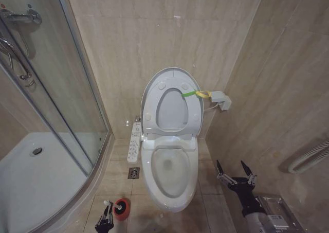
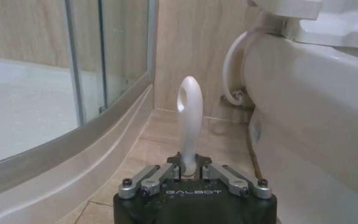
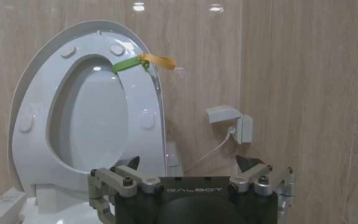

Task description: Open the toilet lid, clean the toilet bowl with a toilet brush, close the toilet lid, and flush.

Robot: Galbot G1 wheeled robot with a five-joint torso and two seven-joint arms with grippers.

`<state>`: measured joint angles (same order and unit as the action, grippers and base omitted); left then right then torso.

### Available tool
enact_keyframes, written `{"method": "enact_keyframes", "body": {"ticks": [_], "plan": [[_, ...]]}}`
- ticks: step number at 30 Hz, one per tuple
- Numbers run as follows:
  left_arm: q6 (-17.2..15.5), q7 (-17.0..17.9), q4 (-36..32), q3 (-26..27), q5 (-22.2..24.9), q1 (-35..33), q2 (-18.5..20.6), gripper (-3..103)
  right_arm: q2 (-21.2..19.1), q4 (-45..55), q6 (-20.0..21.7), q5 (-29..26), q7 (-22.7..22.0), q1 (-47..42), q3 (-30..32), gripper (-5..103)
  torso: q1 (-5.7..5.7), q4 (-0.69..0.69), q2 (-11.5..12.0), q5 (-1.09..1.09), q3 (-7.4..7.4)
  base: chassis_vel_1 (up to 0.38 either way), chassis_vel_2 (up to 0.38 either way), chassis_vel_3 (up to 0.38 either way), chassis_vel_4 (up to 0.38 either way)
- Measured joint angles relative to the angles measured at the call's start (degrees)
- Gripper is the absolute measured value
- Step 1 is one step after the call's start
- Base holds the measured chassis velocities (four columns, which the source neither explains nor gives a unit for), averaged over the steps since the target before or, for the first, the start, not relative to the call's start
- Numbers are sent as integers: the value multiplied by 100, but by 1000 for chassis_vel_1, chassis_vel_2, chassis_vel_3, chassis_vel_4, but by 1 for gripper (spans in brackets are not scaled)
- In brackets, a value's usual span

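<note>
The toilet lid (image 1: 171,84) stands upright against the far wall with the seat ring (image 1: 171,109) raised against it, a yellow-green strap (image 1: 195,94) at its right edge, and the toilet bowl (image 1: 171,174) lies open below. Down on the floor to the left of the bowl, the left gripper (image 2: 191,173) is pinching the thin white handle of the toilet brush (image 2: 189,122), just beside the small red cup holder (image 1: 122,209). The right gripper (image 1: 236,169) hovers to the right of the bowl near the tiled wall, its fingers spread wide and holding nothing.
</note>
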<state>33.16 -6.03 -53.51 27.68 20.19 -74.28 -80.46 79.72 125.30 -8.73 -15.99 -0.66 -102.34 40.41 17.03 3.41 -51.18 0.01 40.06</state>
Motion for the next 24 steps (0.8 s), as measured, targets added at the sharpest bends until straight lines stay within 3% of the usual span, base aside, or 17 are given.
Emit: {"method": "enact_keyframes", "body": {"ticks": [24], "plan": [[-40,-35,305,-53,7,324,21,16,0,0,0,0,0,0,0,100,0,0,0,0,0,0,0,0,0]]}}
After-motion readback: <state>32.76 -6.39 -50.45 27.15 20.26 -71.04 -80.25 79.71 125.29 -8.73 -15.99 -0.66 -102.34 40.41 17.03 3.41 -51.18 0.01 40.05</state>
